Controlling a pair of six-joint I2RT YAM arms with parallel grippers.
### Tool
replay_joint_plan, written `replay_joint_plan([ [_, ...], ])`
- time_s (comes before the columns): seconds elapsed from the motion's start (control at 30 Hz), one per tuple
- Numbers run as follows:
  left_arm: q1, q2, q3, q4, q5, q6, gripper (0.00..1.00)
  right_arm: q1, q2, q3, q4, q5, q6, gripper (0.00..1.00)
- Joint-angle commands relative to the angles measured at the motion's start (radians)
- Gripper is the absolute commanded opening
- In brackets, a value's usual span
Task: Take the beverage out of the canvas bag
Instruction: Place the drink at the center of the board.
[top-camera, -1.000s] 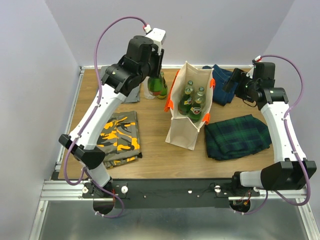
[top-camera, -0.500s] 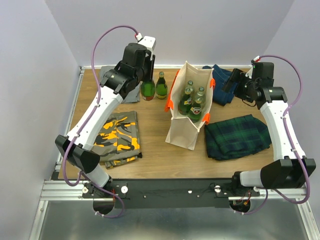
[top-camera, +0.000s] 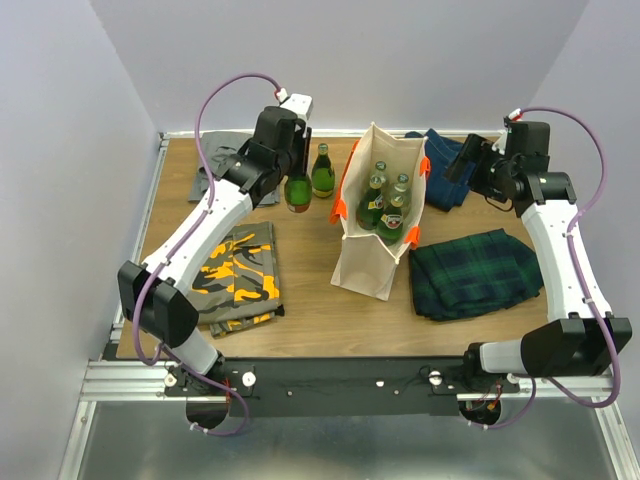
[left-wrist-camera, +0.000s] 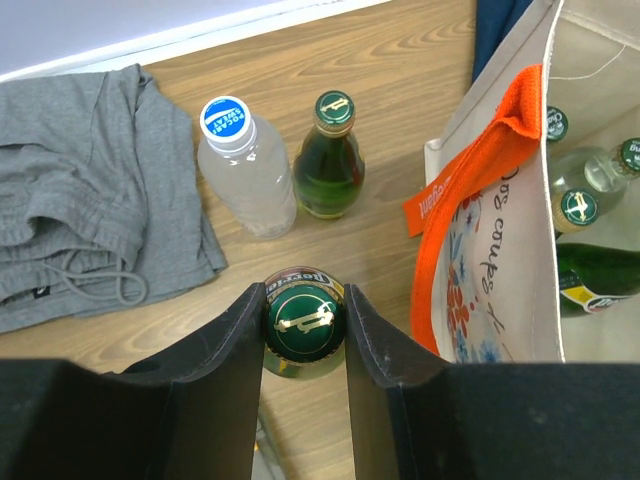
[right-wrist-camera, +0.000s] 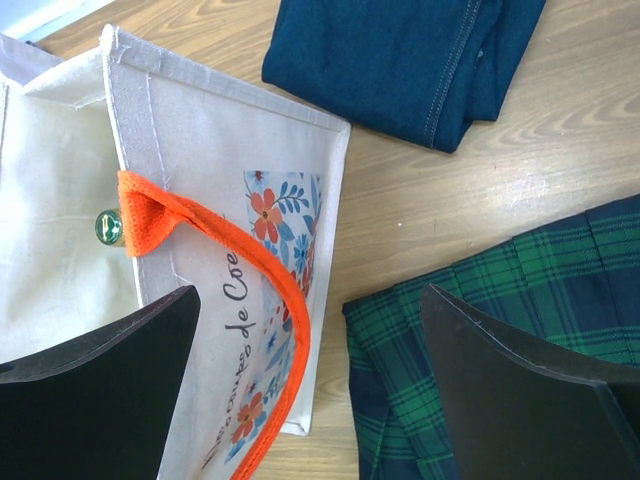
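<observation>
My left gripper (left-wrist-camera: 305, 300) is clamped around the cap of an upright green bottle (top-camera: 297, 192), at nine o'clock from the canvas bag (top-camera: 372, 255). More green bottles (top-camera: 385, 205) stand inside the bag. My right gripper (right-wrist-camera: 308, 300) gapes wide and holds nothing, at the bag's three o'clock.

The blue cap (left-wrist-camera: 224, 117) of a clear plastic bottle (left-wrist-camera: 250, 185) reads "POCARI SWEAT"; the canvas bag (right-wrist-camera: 200, 130) bears cursive lettering, only partly legible as "de Co".

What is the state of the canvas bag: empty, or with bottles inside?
Not empty. The canvas bag stands upright with its top open, and the top view shows several green bottles standing inside it.
</observation>
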Motion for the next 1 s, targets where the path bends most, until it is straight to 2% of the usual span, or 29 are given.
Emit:
replay_joint_plan([
  [0.0,0.002,-0.037,0.001,0.238,0.019,-0.002,0.00,-0.001,0.005,0.038,-0.025,-0.001,0.005,1.00],
  [0.47,0.002,0.050,-0.034,0.364,0.074,-0.028,0.00,-0.001,-0.010,0.050,-0.054,0.026,0.004,1.00],
  [0.97,0.002,0.156,-0.040,0.430,0.109,-0.037,0.00,-0.001,-0.007,0.061,-0.063,0.048,0.007,1.00],
])
